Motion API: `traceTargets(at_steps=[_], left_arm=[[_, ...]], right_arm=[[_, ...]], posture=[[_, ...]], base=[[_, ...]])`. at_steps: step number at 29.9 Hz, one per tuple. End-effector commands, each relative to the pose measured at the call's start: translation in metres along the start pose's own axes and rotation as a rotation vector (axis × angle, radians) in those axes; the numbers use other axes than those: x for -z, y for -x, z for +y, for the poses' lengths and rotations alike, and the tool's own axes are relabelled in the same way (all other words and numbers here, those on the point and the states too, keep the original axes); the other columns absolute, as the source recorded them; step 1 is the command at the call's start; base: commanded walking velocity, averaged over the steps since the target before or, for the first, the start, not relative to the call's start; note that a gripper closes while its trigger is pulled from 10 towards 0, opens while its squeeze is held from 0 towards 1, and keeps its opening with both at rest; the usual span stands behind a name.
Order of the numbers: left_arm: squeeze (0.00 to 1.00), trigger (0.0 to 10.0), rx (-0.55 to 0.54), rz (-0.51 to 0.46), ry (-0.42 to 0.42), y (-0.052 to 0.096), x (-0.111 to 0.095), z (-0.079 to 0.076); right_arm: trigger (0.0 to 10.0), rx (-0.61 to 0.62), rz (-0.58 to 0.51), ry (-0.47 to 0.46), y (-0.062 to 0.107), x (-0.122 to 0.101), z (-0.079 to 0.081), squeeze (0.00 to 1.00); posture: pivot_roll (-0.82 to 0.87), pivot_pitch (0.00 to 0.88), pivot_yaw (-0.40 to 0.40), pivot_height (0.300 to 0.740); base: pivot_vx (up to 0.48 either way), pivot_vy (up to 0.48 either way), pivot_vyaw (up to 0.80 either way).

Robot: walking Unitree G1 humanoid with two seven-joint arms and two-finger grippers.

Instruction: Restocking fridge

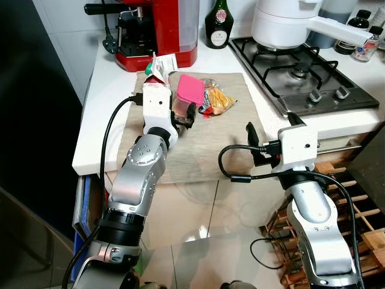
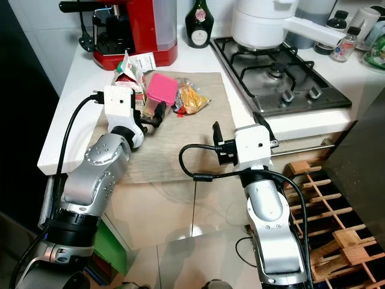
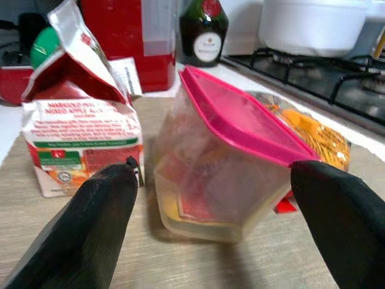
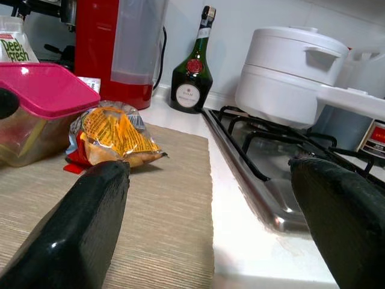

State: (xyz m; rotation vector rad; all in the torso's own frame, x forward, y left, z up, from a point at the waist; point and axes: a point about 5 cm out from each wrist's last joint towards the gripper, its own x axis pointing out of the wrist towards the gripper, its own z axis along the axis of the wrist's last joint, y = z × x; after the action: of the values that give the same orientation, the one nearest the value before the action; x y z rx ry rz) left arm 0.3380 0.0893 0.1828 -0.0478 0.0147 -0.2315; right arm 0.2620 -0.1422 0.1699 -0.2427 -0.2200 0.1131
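On the white counter, beside the stove and in front of the red coffee machine, a beige mat carries the groceries waiting to go into the fridge. Largest of these is the juice carton, standing upright with its top torn open. Just beside it stands the tub with the pink lid, clear-walled and leaning a little, and near its far side lies a small yellow snack packet.

The step in hand looks like the first pick-up. The left gripper is reached out over the mat with its jaws spread wide, one finger near the carton and the other past the tub's far side, so the tub sits between them ungrasped. The right gripper hovers at the mat's near edge, well apart from the items, jaws also released and holding nothing.

The next move probably calls for easing the left gripper forward and closing on the tub's walls below the lid, squarely enough that it does not tip against the carton.
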Motion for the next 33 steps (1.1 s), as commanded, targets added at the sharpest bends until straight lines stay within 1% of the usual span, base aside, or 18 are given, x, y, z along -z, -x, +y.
traceTargets(at_steps=[1,3,5,6,7,8,10,12,16,17,18,19,20,23,27,32,33], left_arm=[[0.0,10.0,-0.026,0.006,-0.05,0.002,-0.004,0.002],[0.0,10.0,-0.049,0.006,-0.081,0.005,-0.004,0.005],[0.0,10.0,-0.057,0.005,-0.092,0.005,-0.004,0.007],[0.0,10.0,-0.084,-0.011,-0.133,0.009,-0.006,0.012],[0.0,10.0,-0.084,-0.011,-0.133,0.009,-0.006,0.012],[0.0,10.0,-0.11,-0.026,-0.167,0.012,-0.008,0.018],[0.0,10.0,-0.125,-0.029,-0.182,0.013,-0.009,0.021],[0.0,10.0,-0.137,-0.038,-0.189,0.014,-0.012,0.02],[0.0,10.0,-0.161,-0.026,-0.136,0.012,-0.012,0.017],[0.0,10.0,-0.152,-0.028,-0.115,0.01,-0.013,0.013],[0.0,10.0,-0.152,-0.028,-0.115,0.01,-0.013,0.013],[0.0,10.0,-0.132,-0.051,-0.114,0.009,-0.02,0.008],[0.0,10.0,-0.126,-0.057,-0.115,0.009,-0.022,0.007],[0.0,10.0,-0.107,-0.054,-0.113,0.009,-0.022,0.003],[0.0,10.0,-0.064,-0.031,-0.114,0.013,-0.021,-0.008],[0.0,10.0,-0.057,-0.021,-0.104,0.012,-0.02,-0.01],[0.0,10.0,-0.045,-0.018,-0.089,0.011,-0.021,-0.013]], right_arm=[[10.0,-0.002,0.005,0.002,0.002,-0.001,0.003,0.0],[10.0,-0.008,0.006,0.001,0.002,0.0,0.004,0.0],[10.0,-0.009,0.006,0.001,0.002,0.0,0.005,0.0],[10.0,-0.011,0.01,-0.002,0.0,0.002,0.006,0.0],[10.0,-0.011,0.01,-0.002,0.0,0.002,0.006,0.0],[10.0,-0.021,0.01,-0.006,-0.001,0.002,0.008,0.0],[10.0,-0.031,0.01,-0.01,-0.002,0.002,0.01,0.0],[10.0,-0.052,0.007,-0.012,-0.002,0.001,0.012,0.0],[10.0,-0.082,0.004,-0.012,-0.007,0.001,0.015,0.0],[10.0,-0.088,0.004,-0.014,-0.009,0.002,0.016,0.0],[10.0,-0.088,0.004,-0.014,-0.009,0.002,0.016,0.0],[10.0,-0.096,-0.005,-0.013,-0.011,0.0,0.018,0.0],[10.0,-0.098,-0.009,-0.013,-0.012,0.0,0.018,0.0],[10.0,-0.102,-0.012,-0.011,-0.014,-0.001,0.019,0.0],[10.0,-0.098,-0.015,-0.01,-0.015,0.0,0.016,0.0],[10.0,-0.096,-0.017,-0.012,-0.016,0.0,0.017,0.0],[10.0,-0.093,-0.02,-0.014,-0.015,-0.001,0.017,0.0]], posture=[[-0.12,0.066,0.061,0.74],[-0.12,0.061,0.061,0.74],[-0.12,0.06,0.061,0.74],[-0.11,0.058,0.054,0.74],[-0.11,0.058,0.054,0.74],[-0.1,0.06,0.042,0.74],[-0.09,0.06,0.031,0.74],[-0.08,0.06,0.016,0.74],[-0.07,0.064,-0.009,0.74],[-0.06,0.065,-0.012,0.74],[-0.06,0.065,-0.012,0.74],[-0.06,0.067,-0.014,0.74],[-0.06,0.067,-0.014,0.74],[-0.06,0.065,-0.015,0.74],[-0.06,0.06,-0.012,0.74],[-0.07,0.054,-0.007,0.74],[-0.07,0.051,-0.002,0.74]], base=[[0.0,0.0,0.0],[0.0,0.0,0.0],[0.0,0.0,0.0],[0.0,0.0,0.0],[0.0,0.0,0.0],[0.0,0.0,0.0],[0.0,0.0,0.0],[0.0,0.0,0.0],[0.0,0.0,0.0],[0.0,0.0,0.0],[0.0,0.0,0.0],[0.0,0.0,0.0],[0.0,0.0,0.0],[0.0,0.0,0.0],[0.0,0.0,0.0],[0.0,0.0,0.0],[0.0,0.0,0.0]])
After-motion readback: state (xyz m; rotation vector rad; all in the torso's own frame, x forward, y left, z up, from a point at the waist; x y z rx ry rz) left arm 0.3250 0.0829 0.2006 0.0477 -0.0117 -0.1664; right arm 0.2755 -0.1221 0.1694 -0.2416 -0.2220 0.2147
